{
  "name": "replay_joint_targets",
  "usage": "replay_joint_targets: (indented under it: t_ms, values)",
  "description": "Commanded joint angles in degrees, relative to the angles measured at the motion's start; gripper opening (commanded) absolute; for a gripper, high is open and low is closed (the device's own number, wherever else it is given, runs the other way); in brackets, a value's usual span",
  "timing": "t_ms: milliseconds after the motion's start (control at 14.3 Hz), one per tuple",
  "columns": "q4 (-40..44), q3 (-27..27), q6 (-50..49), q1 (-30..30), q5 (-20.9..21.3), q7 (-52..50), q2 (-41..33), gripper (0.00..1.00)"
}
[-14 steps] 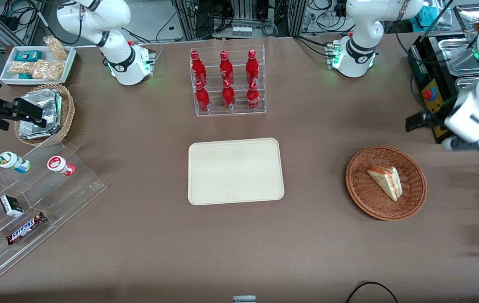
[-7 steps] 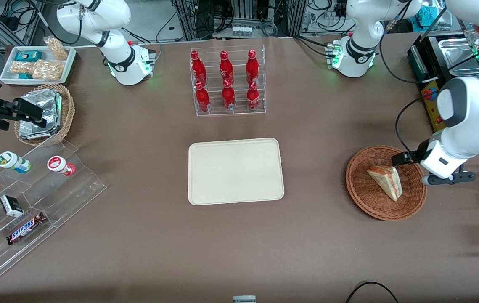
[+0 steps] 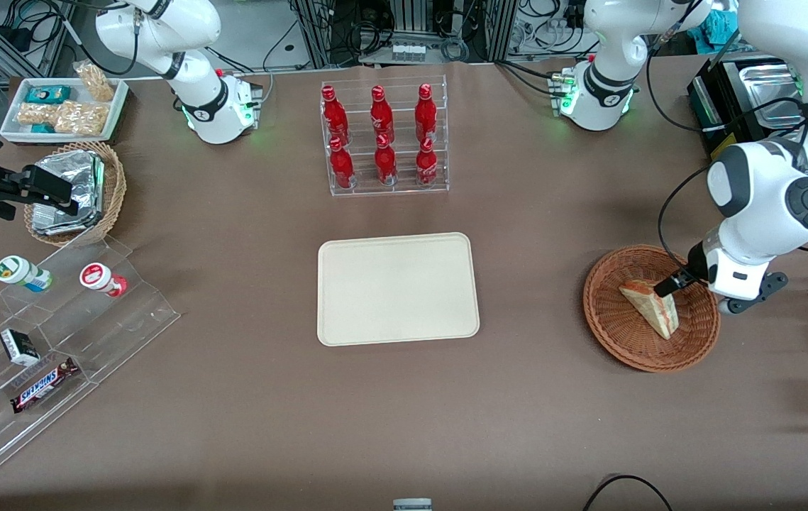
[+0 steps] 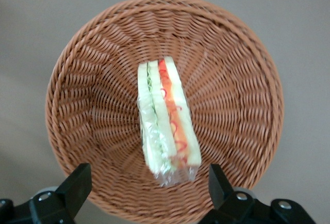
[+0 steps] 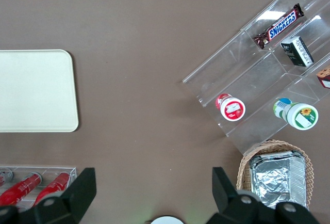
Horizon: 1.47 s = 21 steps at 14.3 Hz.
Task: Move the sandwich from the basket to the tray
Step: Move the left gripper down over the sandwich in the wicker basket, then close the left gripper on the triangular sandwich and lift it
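Hand hung over basket, sandwich not yet gripped.
Front view: the sandwich point(image 3: 652, 307) is seen lying in the basket point(image 3: 616, 333) toward the working arm's end of the surface point(image 3: 247, 411); the tray point(image 3: 398, 289) is well apart, mid-surface. The hand point(image 3: 667, 285) is placed just above the sandwich. Left wrist view: fingers point(image 4: 76, 185) are spread wide, the sandwich point(image 4: 166, 118) is seen between them, untouched, in the basket point(image 4: 237, 84).

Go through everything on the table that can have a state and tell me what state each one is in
sandwich: wrapped, lying in the basket
basket: holds one sandwich
tray: bare
gripper: open, above the sandwich
bottles: capped, upright in the rack
foil packets: stacked in the tan basket
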Motion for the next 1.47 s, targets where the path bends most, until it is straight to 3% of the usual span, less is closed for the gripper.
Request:
replay_joint_targets:
  t_ms: [0,210,280,490,560,840,1120,1400]
  values:
    - [-0.21,-0.12,4.13,-0.09,-0.2,-8.15,2.74,1.0]
    - [-0.12,-0.21,7.12,-0.26,-0.55,-11.59,6.08,1.0]
    - [-0.04,-0.21,7.3,-0.44,-0.55,-12.73,6.96,0.93]
    - [-0.04,-0.38,6.69,-0.62,-0.55,-13.88,6.89,0.18]
    - [0.05,-0.38,6.42,-0.7,-0.38,-13.53,6.45,0.1]
    - [4.34,-0.56,-6.11,-4.56,0.24,-5.66,3.46,0.0]
    - [13.47,-1.08,-16.05,-12.55,3.14,10.61,6.52,0.04]
    - [23.33,-4.33,-18.54,-21.25,2.0,5.48,13.29,0.0]
